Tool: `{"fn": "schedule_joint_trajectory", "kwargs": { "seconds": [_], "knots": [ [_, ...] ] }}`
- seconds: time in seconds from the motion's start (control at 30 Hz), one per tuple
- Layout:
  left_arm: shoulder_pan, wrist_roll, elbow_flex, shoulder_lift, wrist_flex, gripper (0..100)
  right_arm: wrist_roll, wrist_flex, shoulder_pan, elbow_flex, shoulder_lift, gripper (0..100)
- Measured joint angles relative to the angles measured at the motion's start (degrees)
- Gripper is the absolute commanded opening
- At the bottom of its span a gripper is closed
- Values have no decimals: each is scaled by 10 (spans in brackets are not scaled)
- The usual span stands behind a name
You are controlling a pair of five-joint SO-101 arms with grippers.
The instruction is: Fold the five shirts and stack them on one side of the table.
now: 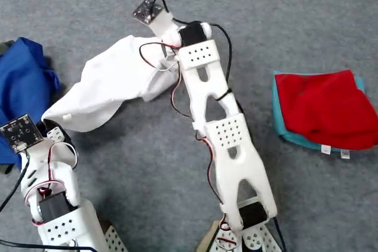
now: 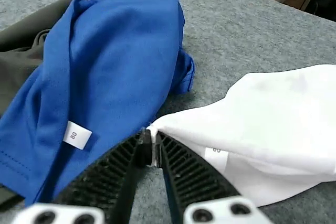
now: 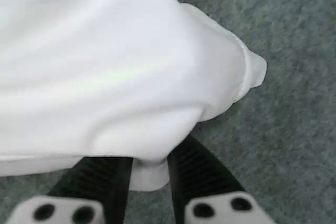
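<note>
Left gripper (image 2: 152, 142), right gripper (image 3: 149, 169) pinch white shirt (image 1: 112, 87) corners.

The left tool (image 2: 152, 141) is clamped. Its two ribbed black fingers (image 2: 113, 169) are pressed nearly together, with a corner of the white shirt (image 2: 273, 114) pinched at their tips.

In the high view, the left arm (image 1: 59, 222) is folded short and stands close over its base. Its wrist board sits just behind the tool.

The right tool (image 3: 149, 162) is also clamped, with a fold of the same shirt caught between its fingers (image 3: 199, 174) and bulging out beyond them. The right arm (image 1: 227, 140) is stretched out long from its base. Its links run almost in one line, its red and black cables hang loose alongside, and the tool at its far end is bent downward.
</note>
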Motion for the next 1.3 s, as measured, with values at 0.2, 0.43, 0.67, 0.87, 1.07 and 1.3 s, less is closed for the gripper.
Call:
{"fn": "schedule_joint_trajectory", "kwargs": {
  "seconds": [0.2, 0.43, 0.67, 0.87, 1.07, 1.3],
  "knots": [
    [0, 0, 0, 0, 0, 18, 1, 100, -5, -81, 11, 411],
    [-21, 0, 0, 0, 0, 18, 12, 112, 16, -70, -78, 228],
    [-21, 0, 0, 0, 0, 18, -25, 112, 50, 107, -146, 196],
    [-21, 0, 0, 0, 0, 18, -42, 112, 63, 258, -155, 196],
    [-21, 0, 0, 0, 0, 18, 6, 107, 64, 376, -199, 196],
    [-21, 0, 0, 0, 0, 18, 13, 56, 27, 383, -181, 193]
  ]
}}
